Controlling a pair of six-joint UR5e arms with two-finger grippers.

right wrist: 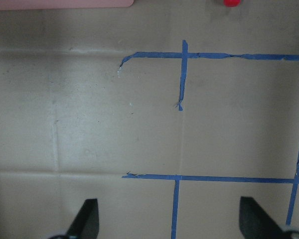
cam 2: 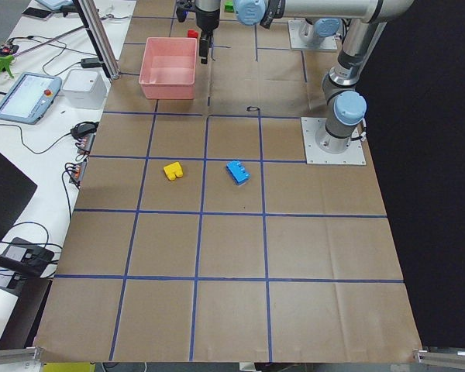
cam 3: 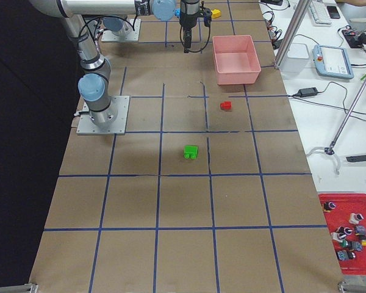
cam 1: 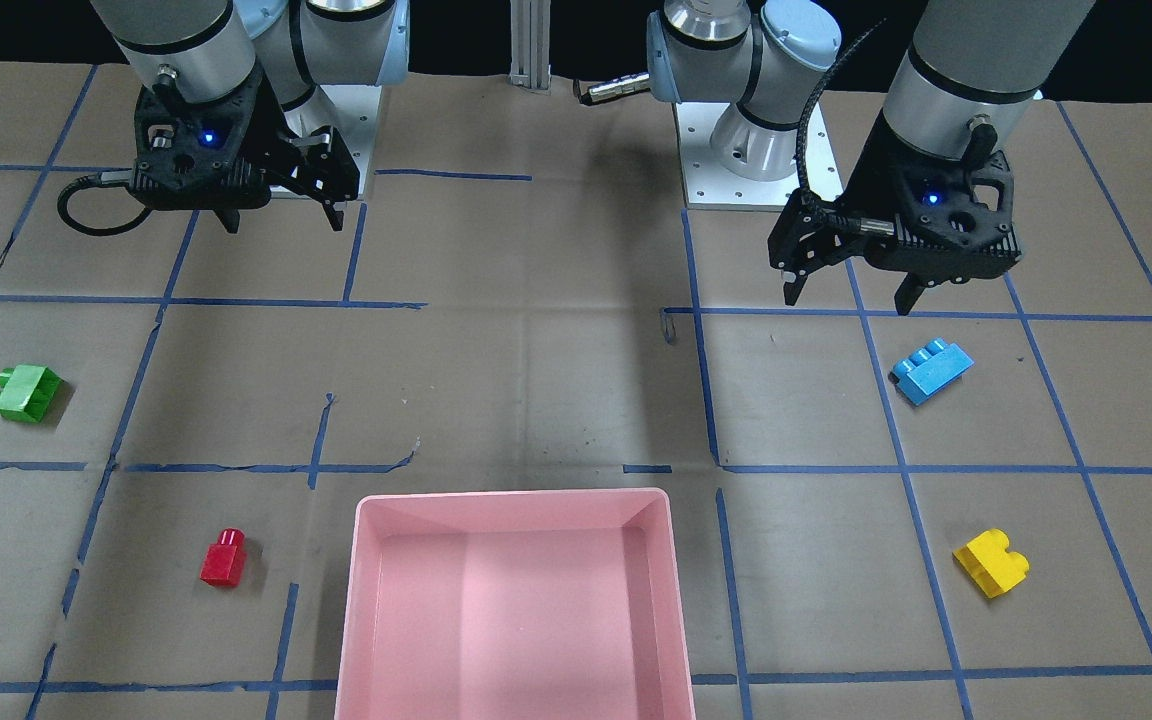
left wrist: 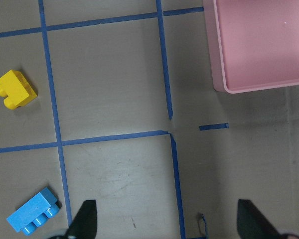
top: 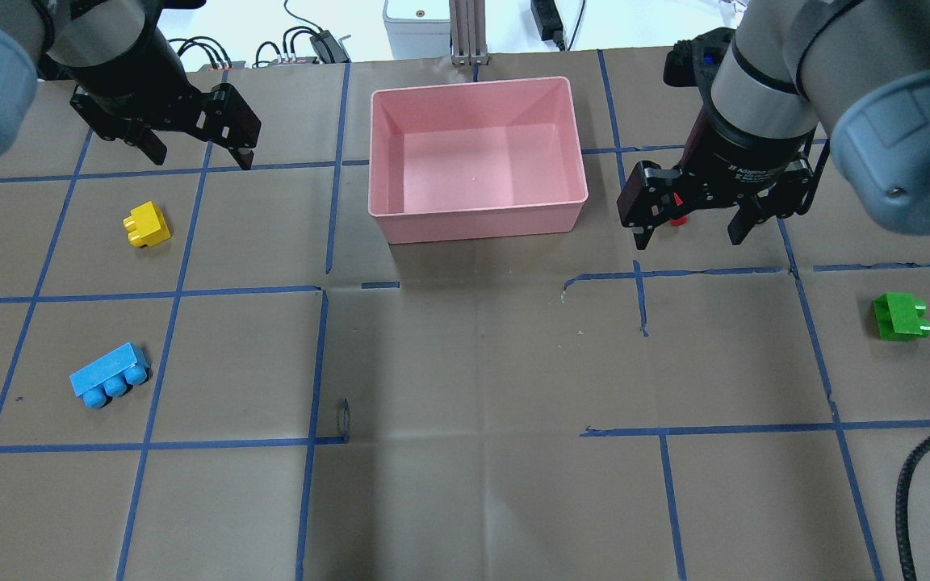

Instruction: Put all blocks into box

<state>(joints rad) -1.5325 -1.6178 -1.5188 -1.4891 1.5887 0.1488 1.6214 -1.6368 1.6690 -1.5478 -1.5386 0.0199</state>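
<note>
The big brown counter (cam 1: 536,380) has blue tape lines on it. The pink box (cam 1: 511,496) sits at the middle of the counter's far edge, the one away from the robot. I think it is put there so both arms can reach it.

The left fingers (left wrist: 87,221) hang in the air over the left half, about midway between the robot's edge of the counter and the far edge. They are spread wide apart and hold nothing. The right fingers (right wrist: 87,221) hang the same way over the right half, wide apart too, with nothing in them. I think they are up high and spread so they can drop down over a block.

The four blocks lie on the counter, well apart. The light-blue block (cam 1: 931,370) is the longest. It is on the left half, closest to the left fingers. The green block (cam 1: 24,392) lies toward the right end. The yellow block (cam 1: 991,562) is on the left half, nearer the far edge. The small red block (cam 1: 224,558) is on the right half, near the far edge, beside the box but not touching it. Two lie on each side, so I guess each arm gets two.

The box is empty. No block is in it yet, so the job looks to be at its start.
</note>
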